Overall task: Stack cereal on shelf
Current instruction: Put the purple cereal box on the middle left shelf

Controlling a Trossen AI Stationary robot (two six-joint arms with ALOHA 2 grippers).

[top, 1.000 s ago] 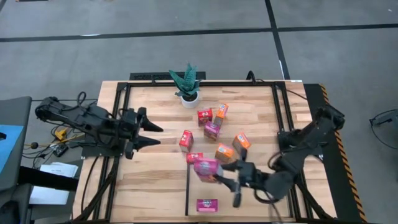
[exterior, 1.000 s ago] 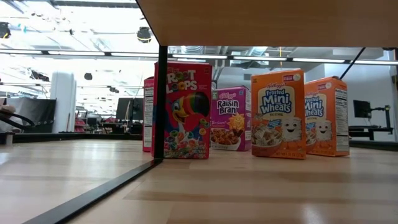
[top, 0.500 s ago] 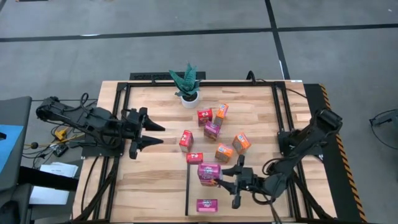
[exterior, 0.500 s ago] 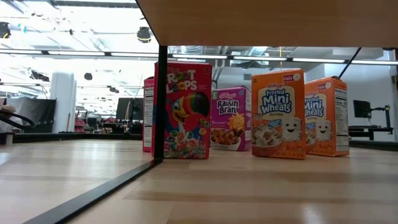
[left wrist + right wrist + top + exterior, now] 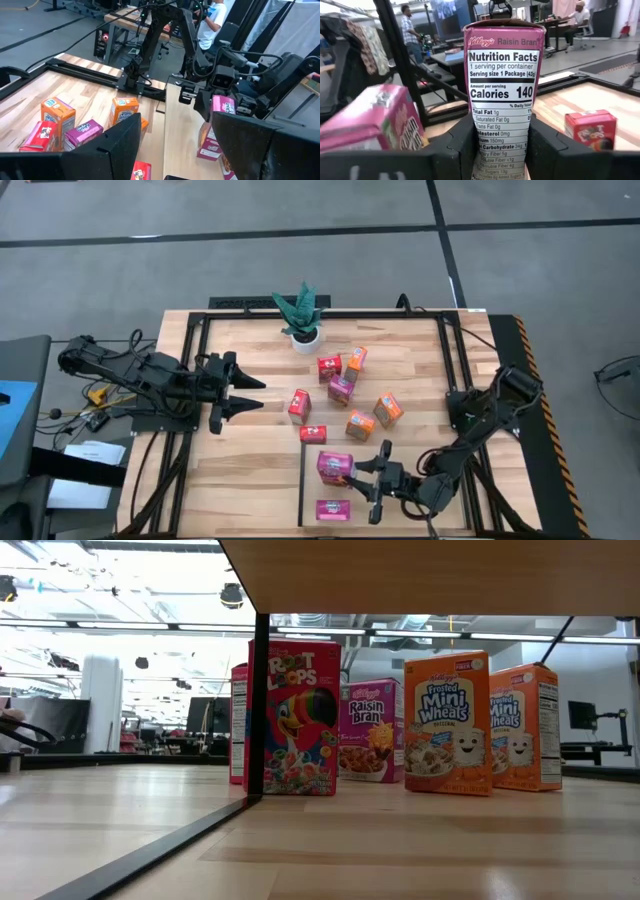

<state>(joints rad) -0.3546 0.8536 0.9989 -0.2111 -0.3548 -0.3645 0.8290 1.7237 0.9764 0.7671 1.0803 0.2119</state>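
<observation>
My right gripper (image 5: 350,473) is shut on a magenta cereal box (image 5: 333,466) over the shelf (image 5: 400,442), the light panel edged in black at the table's near right. A second magenta box (image 5: 333,509) stands upright on the shelf nearer the near edge, also in the right wrist view (image 5: 370,122). Several red, orange and magenta boxes (image 5: 341,389) stand on their bases mid-table; the low view shows a red one (image 5: 294,716) and an orange one (image 5: 447,722). My left gripper (image 5: 254,392) hangs open over the table's left side, touching nothing. My right gripper pinches the magenta box between its two fingers (image 5: 465,145), which sit on its two wide faces low down, with the narrow nutrition panel (image 5: 502,90) facing the wrist. The fingers come level from the table's right. The box stands upright; whether its base touches the shelf, I cannot tell.
A potted green plant (image 5: 300,315) stands near the far edge. A red box (image 5: 313,434) stands upright close to the shelf's far-left corner. Black frame rails (image 5: 195,350) run along the table edges. People and equipment show in the room beyond.
My right gripper has carried the magenta box toward the table's near edge, onto the shelf area and closer to the other upright magenta box. The box was tilted and now stands upright. My left gripper kept still.
</observation>
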